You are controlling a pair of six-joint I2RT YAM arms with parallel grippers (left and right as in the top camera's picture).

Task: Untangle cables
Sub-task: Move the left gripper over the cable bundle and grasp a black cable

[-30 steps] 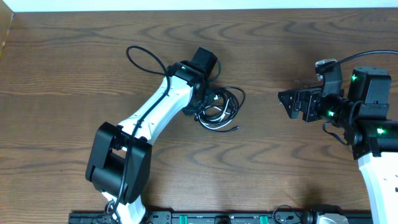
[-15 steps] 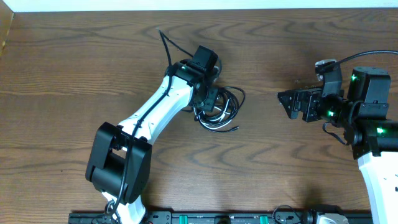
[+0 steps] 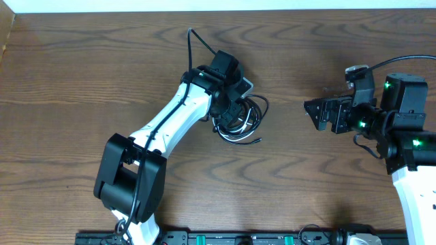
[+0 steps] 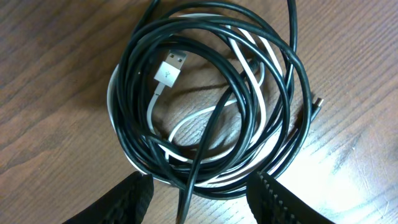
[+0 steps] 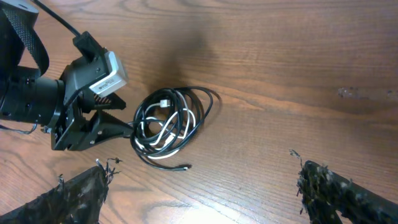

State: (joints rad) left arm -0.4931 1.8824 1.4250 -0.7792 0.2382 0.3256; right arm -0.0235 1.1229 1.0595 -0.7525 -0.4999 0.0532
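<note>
Since a second ago, your left wrist turned over the coil: the thick black arm cable (image 3: 193, 42) that had looped out toward 9 o'clock now stood up toward 12 o'clock, and the left gripper (image 4: 202, 180) had spread its jaws. The bundle itself had not shifted on the brown wooden table (image 3: 82, 82).

You had the tangled coil of thin black and white cables (image 3: 245, 122) lying near the middle of the table, just at 3 o'clock of the left wrist in the overhead view. In the left wrist view, the left gripper's jaws stood partly apart at 6 o'clock of the coil, with one black strand running between them but pinched by neither. The white cord's flat plug (image 4: 168, 68) lay inside the ring toward 11 o'clock.

Your right gripper (image 5: 202, 171) hung well apart at 3 o'clock of the bundle, jaws spread wide and empty.
</note>
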